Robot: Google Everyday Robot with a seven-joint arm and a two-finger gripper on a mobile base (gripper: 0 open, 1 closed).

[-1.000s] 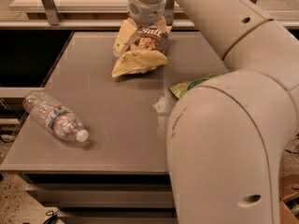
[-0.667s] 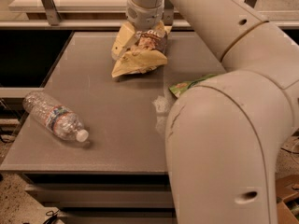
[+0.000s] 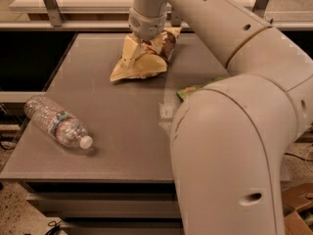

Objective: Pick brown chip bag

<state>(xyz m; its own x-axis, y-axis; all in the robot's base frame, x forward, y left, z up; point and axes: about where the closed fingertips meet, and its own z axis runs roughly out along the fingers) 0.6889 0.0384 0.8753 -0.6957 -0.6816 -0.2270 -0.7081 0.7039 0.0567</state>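
Observation:
The brown chip bag lies crinkled at the far middle of the grey table. Its pale yellow half faces me, and a strip of the dark brown half shows to the right of the wrist. My gripper comes down from above and sits right on top of the bag, pressed into its upper middle. The wrist hides the bag's top. The bag's lower left corner rests on the table.
A clear plastic water bottle lies on its side at the front left. A green pouch pokes out at the right from behind my large white arm, which fills the right side. A rail and shelf run behind the table.
The gripper has come lower and a little to the left onto the bag. It now covers the brown face with the lettering, and the bag looks more crumpled.

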